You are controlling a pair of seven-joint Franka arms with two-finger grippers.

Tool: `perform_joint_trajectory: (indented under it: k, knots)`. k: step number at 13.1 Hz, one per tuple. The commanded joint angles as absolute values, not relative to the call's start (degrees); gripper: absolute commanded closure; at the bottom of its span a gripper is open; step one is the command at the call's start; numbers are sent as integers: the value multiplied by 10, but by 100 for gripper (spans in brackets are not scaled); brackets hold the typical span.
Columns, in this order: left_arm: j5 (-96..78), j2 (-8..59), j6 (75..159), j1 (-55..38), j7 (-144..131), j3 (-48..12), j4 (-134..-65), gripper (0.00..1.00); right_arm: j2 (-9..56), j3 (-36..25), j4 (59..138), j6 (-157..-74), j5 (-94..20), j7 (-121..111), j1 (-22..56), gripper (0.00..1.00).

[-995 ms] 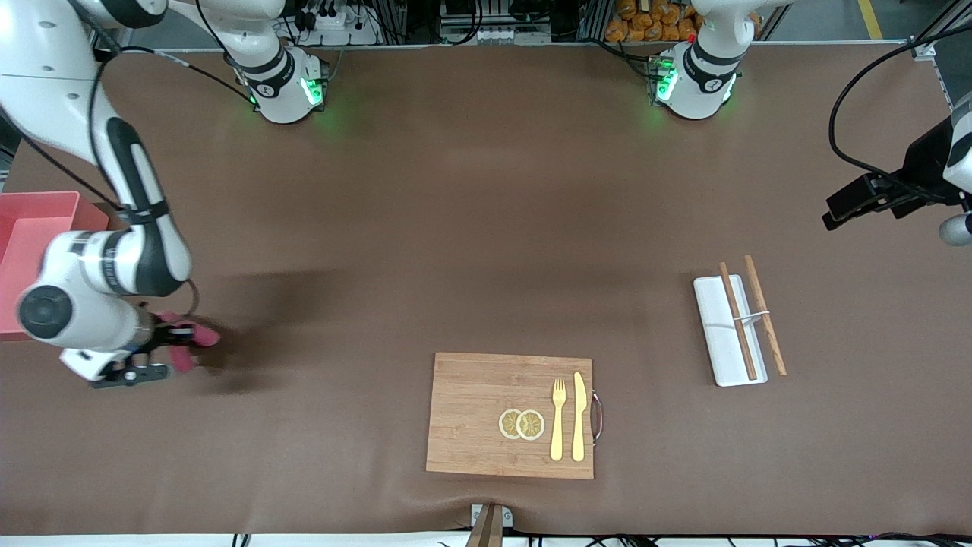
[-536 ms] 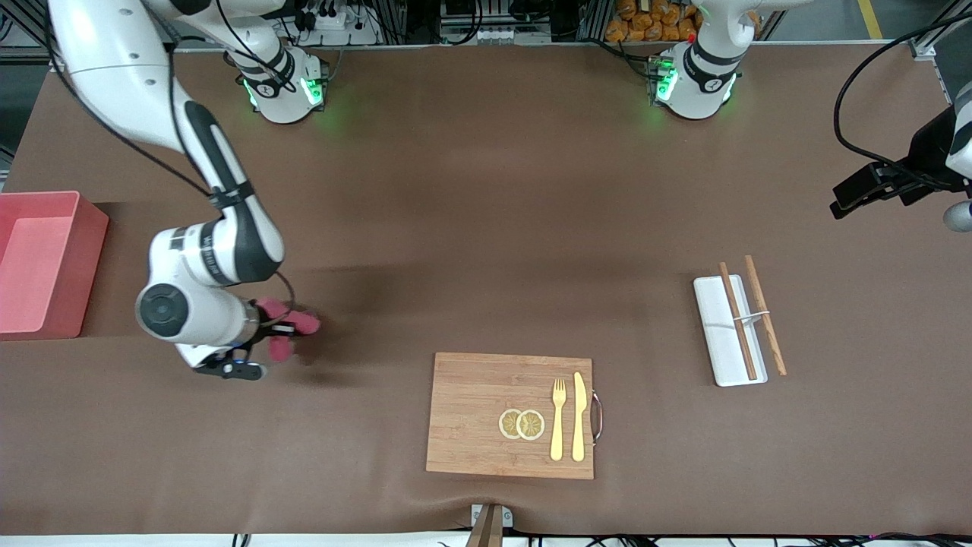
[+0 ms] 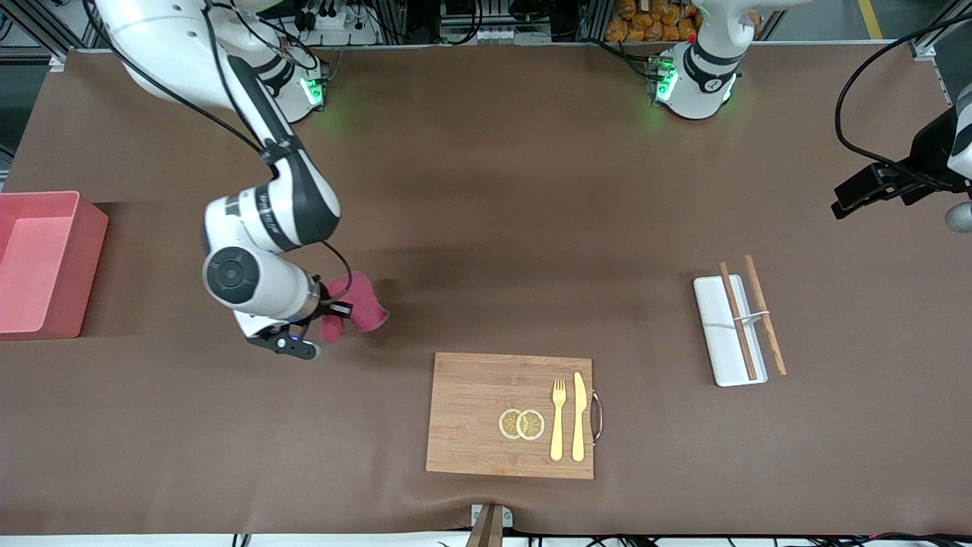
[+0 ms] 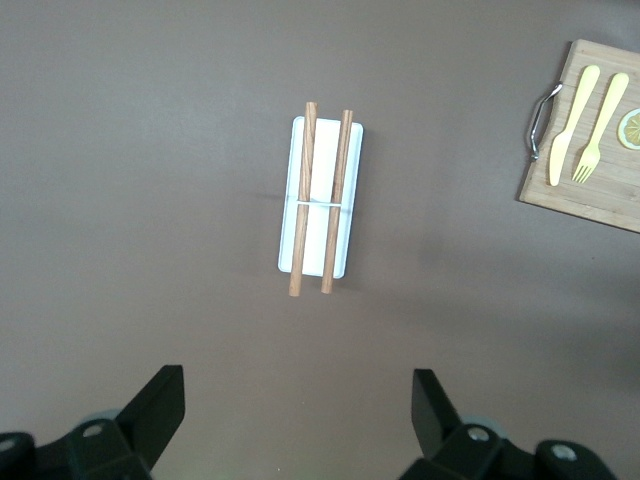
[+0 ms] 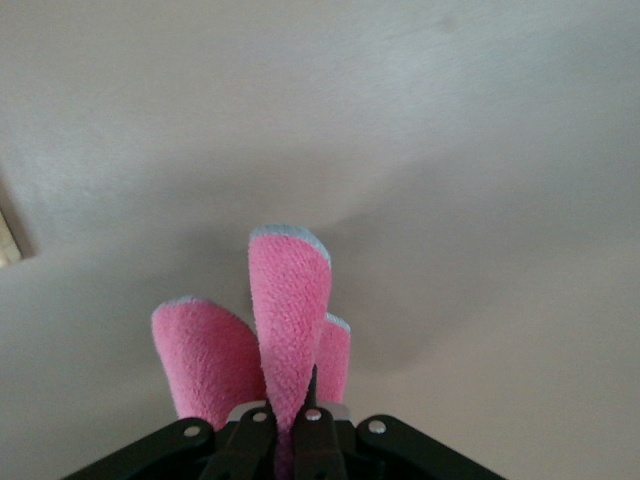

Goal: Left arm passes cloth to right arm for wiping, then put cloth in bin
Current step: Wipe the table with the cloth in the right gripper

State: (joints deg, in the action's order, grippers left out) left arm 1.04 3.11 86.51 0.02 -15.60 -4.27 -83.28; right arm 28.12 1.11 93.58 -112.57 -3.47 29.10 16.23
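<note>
My right gripper (image 3: 334,310) is shut on the crimson cloth (image 3: 358,305), low over the bare brown table between the pink bin (image 3: 45,262) and the wooden board (image 3: 510,414). In the right wrist view the cloth (image 5: 290,320) sticks out in folds from between the closed fingers, with the gripper (image 5: 295,425) pinching its middle. The bin stands at the right arm's end of the table. My left gripper (image 4: 295,415) is open and empty, high over the left arm's end of the table, above the white tray (image 4: 320,195); the left arm (image 3: 911,171) waits there.
The wooden board holds two lemon slices (image 3: 522,424), a yellow fork (image 3: 558,418) and a yellow knife (image 3: 579,416). The white tray (image 3: 725,330) carries two wooden chopsticks (image 3: 752,315) toward the left arm's end.
My right arm has swept from beside the bin toward the table's middle, carrying the cloth along the table toward the wooden board. The left arm has barely moved.
</note>
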Motion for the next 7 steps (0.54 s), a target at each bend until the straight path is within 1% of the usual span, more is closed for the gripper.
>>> perform_joint_trajectory:
  k: [1,3,5,7]
  knots:
    - [18,21,869,0,-146,-40,-845,0,226,-9,942,-1055,-17,139,99,100]
    - [17,25,871,0,-146,-40,-844,0,204,-15,932,-1010,17,-35,26,100]
    - [17,22,869,0,-145,-40,-844,0,197,-15,928,-1004,53,-189,-53,100]
    - [18,18,866,-1,-145,-42,-845,0,201,-14,903,-1007,66,-350,-142,100]
